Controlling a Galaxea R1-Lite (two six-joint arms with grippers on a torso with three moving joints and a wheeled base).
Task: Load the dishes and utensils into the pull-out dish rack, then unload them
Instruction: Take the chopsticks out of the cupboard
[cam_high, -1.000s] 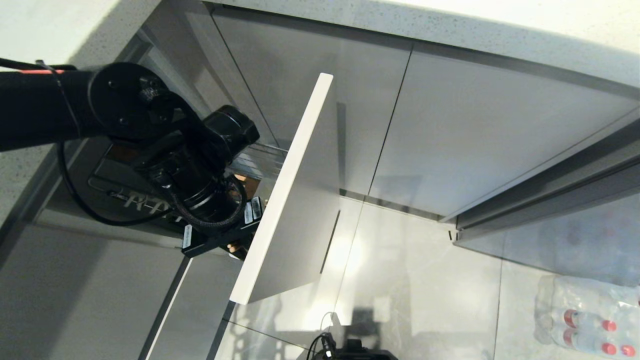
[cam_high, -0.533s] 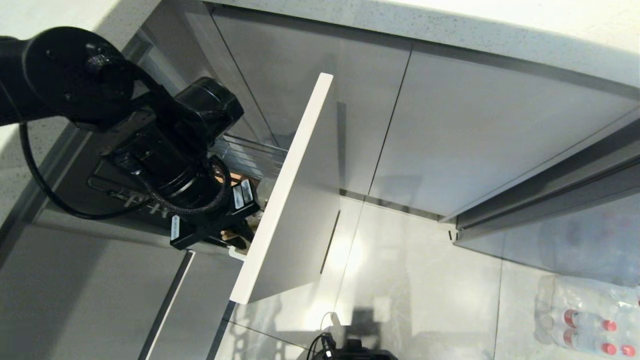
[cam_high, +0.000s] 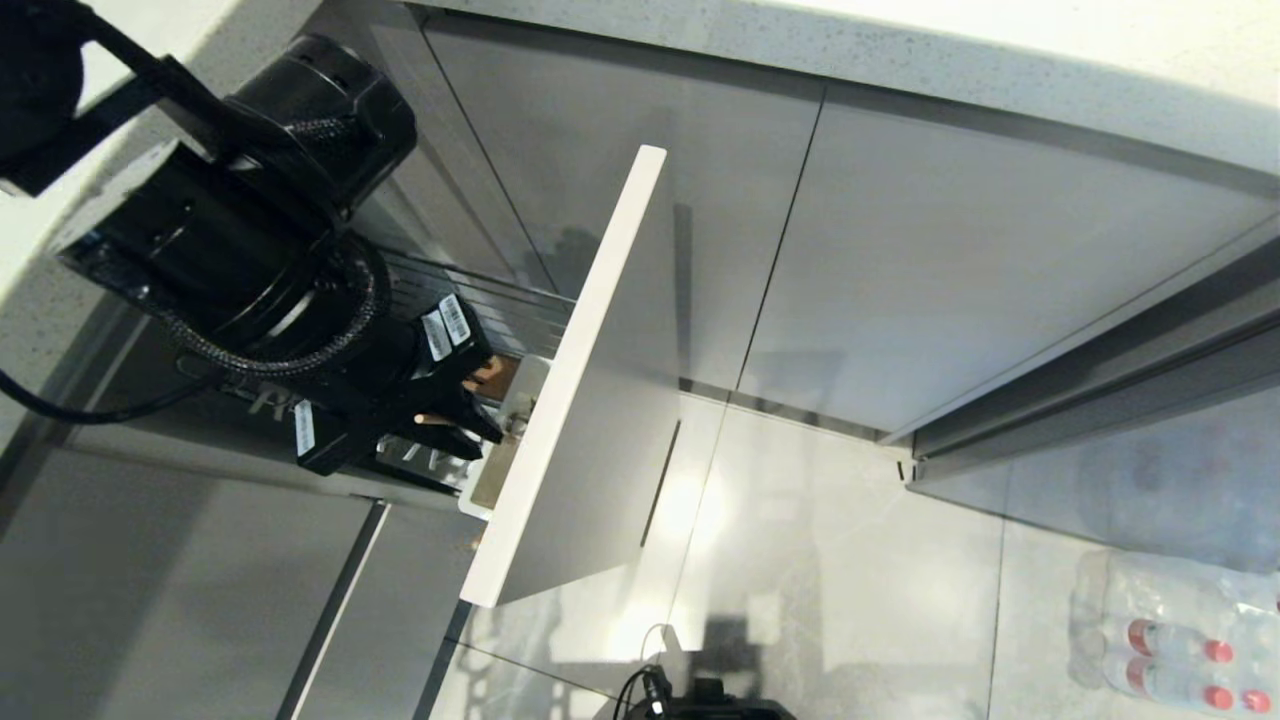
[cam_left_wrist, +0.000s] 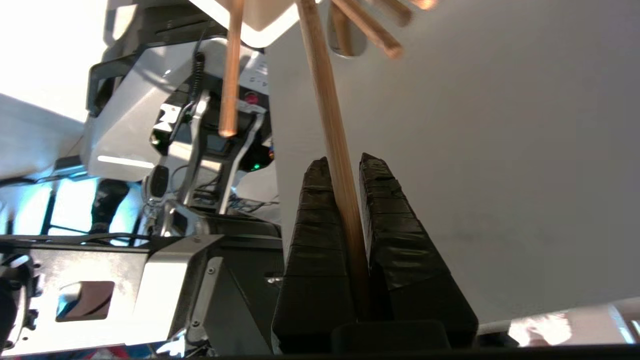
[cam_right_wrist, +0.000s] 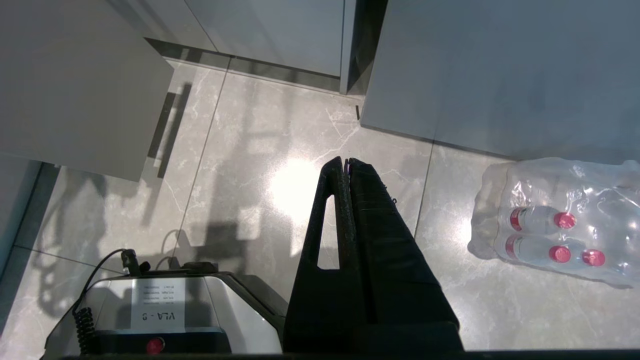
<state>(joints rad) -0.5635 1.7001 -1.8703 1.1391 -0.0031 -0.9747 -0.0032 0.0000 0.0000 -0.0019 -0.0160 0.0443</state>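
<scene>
While the pull-out dish rack stands drawn out of the cabinet, its pale front panel running from about 1 o'clock down to 7 o'clock in the head view, the left gripper hangs just beside the panel's inner face at its 9 o'clock side. Its fingers are pinched narrow on one wooden chopstick, with several other chopsticks free nearby. At the right arm, the right gripper is closed on nothing above the floor, near a pack of water bottles
</scene>
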